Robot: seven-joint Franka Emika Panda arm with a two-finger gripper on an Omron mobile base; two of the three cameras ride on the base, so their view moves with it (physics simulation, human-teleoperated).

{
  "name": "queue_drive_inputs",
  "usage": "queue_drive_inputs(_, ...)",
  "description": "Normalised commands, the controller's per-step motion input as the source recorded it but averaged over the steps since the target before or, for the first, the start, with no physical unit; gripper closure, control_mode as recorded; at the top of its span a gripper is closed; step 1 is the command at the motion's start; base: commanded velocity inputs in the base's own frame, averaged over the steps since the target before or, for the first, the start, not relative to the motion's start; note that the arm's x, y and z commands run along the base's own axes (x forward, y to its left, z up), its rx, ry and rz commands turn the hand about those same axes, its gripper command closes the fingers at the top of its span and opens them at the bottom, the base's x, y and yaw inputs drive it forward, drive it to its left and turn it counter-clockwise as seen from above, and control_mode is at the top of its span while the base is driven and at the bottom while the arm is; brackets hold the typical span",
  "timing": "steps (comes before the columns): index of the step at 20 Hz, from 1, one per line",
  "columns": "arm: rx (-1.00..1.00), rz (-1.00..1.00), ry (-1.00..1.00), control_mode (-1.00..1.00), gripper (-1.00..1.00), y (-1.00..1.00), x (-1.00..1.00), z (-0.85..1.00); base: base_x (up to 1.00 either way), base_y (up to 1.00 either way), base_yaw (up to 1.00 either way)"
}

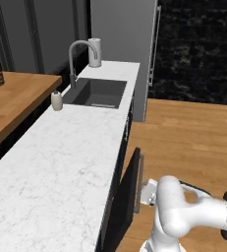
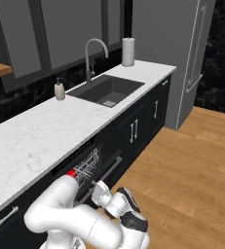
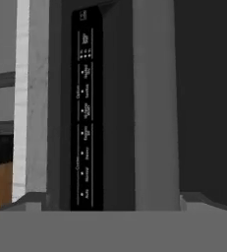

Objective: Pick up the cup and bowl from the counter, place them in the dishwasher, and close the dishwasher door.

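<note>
Pincer [image 2: 100,190] sits low in front of the dishwasher [image 2: 87,168], below counter [image 1: 61,162] level. Jaws spread wide, nothing between them.

Dishwasher door [image 1: 127,197] is part-way up, tilted, not flush with the cabinet fronts. Its silver handle bar [image 2: 106,174] is right at the pincer, just ahead of the jaws; can't tell if they touch it. In the hand view the door's top edge with the control strip [image 3: 85,113] runs straight ahead, very close.

Behind the door, wire rack [image 2: 87,166] is visible in the gap, above and beyond the pincer. Red cup [image 2: 72,173] sits in the rack, just left of the wire. Bowl can't be made out.

Further off along the counter: soap bottle [image 2: 59,91], sink [image 2: 106,90], faucet [image 2: 92,56].
</note>
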Motion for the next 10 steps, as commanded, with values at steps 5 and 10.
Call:
queue_drive_inputs(5, 0.51, 0.01, -0.34, -1.0, -1.0, 0.52, 0.78, -0.55, 0.0, 0.0, 0.0)
queue_drive_inputs(10, 0.44, -0.15, -0.23, -1.0, -1.0, 0.59, 0.72, -0.3, 0.0, 0.0, 0.0)
